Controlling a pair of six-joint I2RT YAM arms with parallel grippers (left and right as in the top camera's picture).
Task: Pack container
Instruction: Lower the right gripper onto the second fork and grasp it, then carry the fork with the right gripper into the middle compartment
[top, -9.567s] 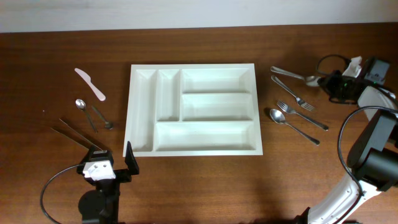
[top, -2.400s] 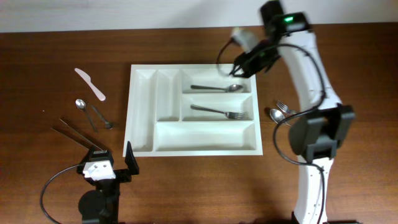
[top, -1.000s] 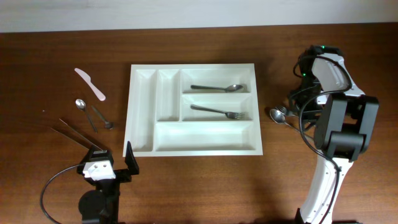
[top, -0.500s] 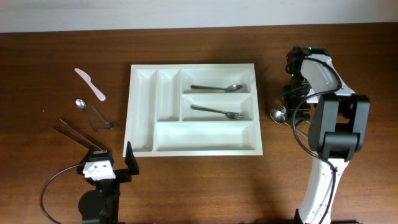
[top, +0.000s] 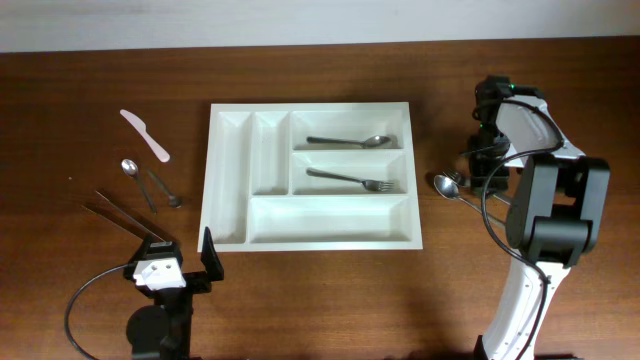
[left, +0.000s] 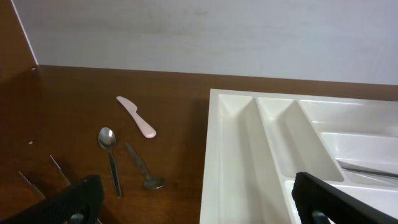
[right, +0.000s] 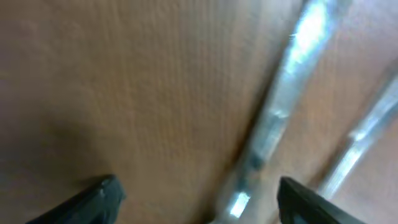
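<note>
The white container (top: 229, 180) lies mid-table, with a spoon (top: 350, 141) in its upper long compartment and a fork (top: 350, 180) in the middle one. Right of it, a spoon (top: 444, 184) and part of a fork (top: 459, 176) lie on the wood. My right gripper (top: 486, 170) points down just over their handles. Its wrist view is blurred and very close: the jaws (right: 202, 205) are open, and a metal handle (right: 273, 124) runs between the fingers (right: 102, 194). My left gripper (top: 181, 263) (left: 199, 214) stands open near the front left, holding nothing. The container's left end (left: 233, 155) shows ahead of it.
Left of the container lie a white knife (top: 146, 136) (left: 137, 116), a small spoon (top: 130, 170) (left: 109, 149), another small utensil (top: 165, 190) (left: 144, 171) and thin metal sticks (top: 120, 215). A second metal handle (right: 367, 124) lies right of the one between my right fingers.
My right arm has shifted a little over the utensils right of the container. The left arm, the container and the utensils in it have stayed put.
</note>
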